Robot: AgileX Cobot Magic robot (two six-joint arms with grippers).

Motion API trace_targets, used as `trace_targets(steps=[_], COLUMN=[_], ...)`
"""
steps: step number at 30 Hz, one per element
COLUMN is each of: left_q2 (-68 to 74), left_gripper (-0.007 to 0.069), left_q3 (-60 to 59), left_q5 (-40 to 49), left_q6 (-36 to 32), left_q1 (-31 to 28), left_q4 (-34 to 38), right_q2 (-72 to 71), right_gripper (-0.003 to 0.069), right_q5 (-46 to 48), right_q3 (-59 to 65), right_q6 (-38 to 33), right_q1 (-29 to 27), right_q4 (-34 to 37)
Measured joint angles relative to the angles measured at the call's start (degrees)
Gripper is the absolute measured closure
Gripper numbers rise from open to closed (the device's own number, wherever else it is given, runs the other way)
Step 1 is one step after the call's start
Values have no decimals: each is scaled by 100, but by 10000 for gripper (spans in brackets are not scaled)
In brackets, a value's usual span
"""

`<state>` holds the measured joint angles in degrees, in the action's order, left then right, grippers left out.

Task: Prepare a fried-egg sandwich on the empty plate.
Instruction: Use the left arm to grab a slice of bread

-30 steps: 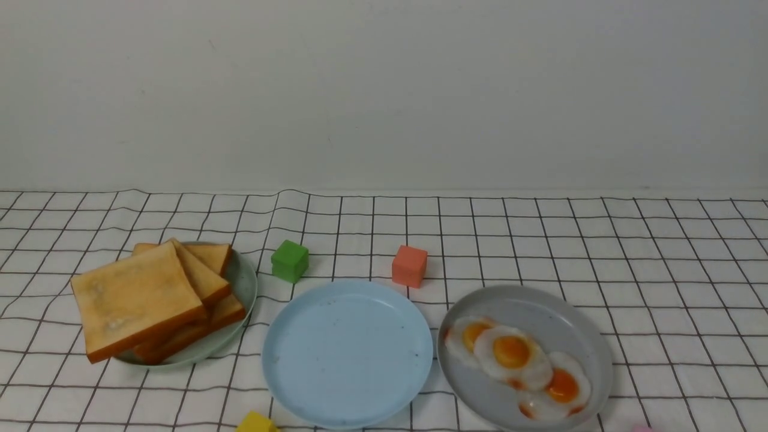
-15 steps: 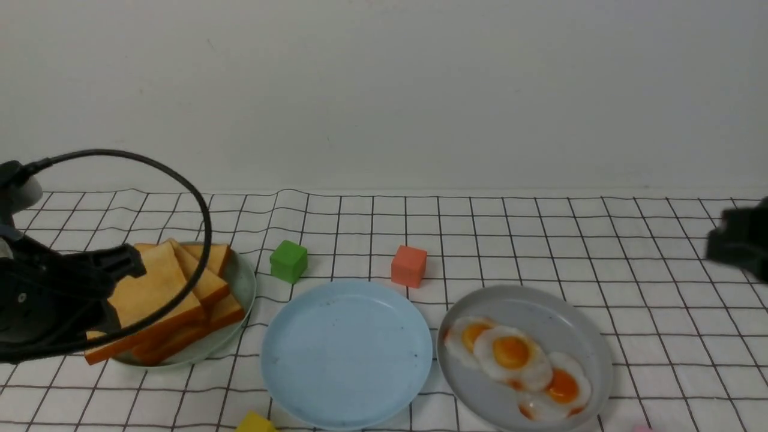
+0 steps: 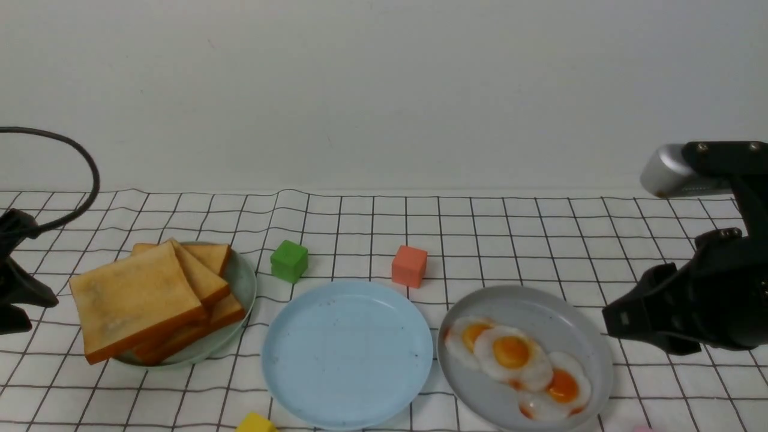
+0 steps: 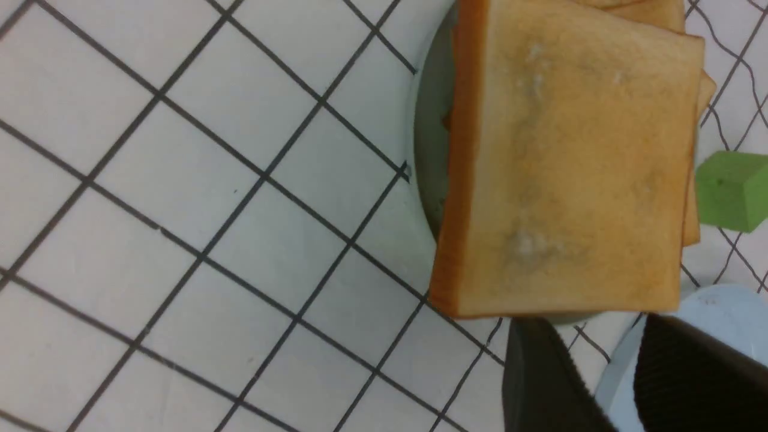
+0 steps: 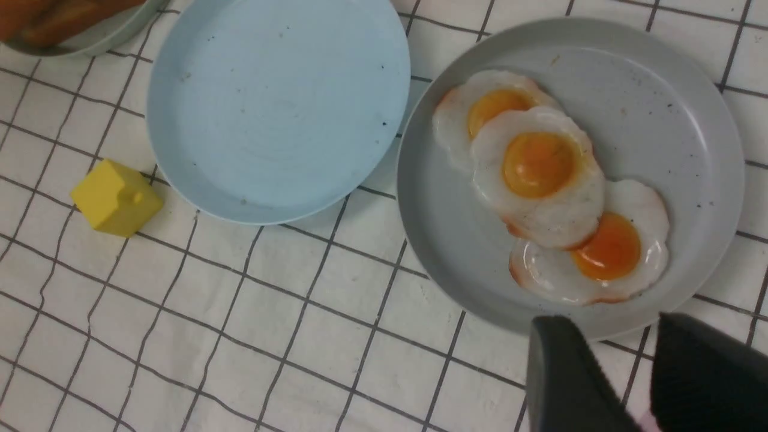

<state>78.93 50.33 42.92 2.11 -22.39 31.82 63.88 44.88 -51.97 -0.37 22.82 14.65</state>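
The job looks to be at its opening step, fetching the first toast: the blue plate (image 3: 347, 354) is bare, and no sandwich has been built. The left gripper (image 4: 606, 360) has its fingers spread with nothing between them, their tips near the edge of the top toast (image 4: 570, 162). The right gripper (image 5: 612, 354) also has its fingers parted and unfilled, tips by the rim of the grey plate (image 5: 672, 288), close to the eggs (image 5: 540, 174). The next move, I judge, calls for the left fingers to straddle the crust of that top slice and close gently, lift it level and lay it flat on the blue plate, which lies between the two grippers; an egg and a second slice would follow. Too low a bite might drag the slices beneath along with it. The toast is square and thick, matt golden on its face with faint grey-white blotches, the crust a deeper brown; it overhangs the green plate (image 3: 250, 288), tilted on the other slices (image 3: 213, 318). The eggs are flat, wavy-edged and glossy, with domed orange yolks and browned fringes. They overlap, so a pinch on one could pull its neighbour; they look rubbery and would probably bend rather than tear. The blue plate is round, smooth and shallow-rimmed, dotted with tiny dark specks.
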Motion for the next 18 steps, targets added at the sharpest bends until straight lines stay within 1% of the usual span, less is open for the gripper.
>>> trace_targets(steps=[2,5,8,12,18], left_q2=[146,734,1103,1565,2006], left_gripper=[347,295,272,263,263], left_q3=[0,13,20,39,45], left_q5=[-60,-358,-496,-638,-689], left_q6=[-162,-805,-1344,-2164,-3034], left_q1=[-58,-110,-110,-110,-124], left_q4=[122,478,755,1399,2202], right_q2=[0,0,0,0,0], right_gripper=[410,410,410,410,410], right_q5=[0,0,0,0,0], right_q3=[0,0,0,0,0], right_q6=[0,-7,-7,-7,-7], right_q1=[0,0,0,0,0], right_q4=[0,0,0,0,0])
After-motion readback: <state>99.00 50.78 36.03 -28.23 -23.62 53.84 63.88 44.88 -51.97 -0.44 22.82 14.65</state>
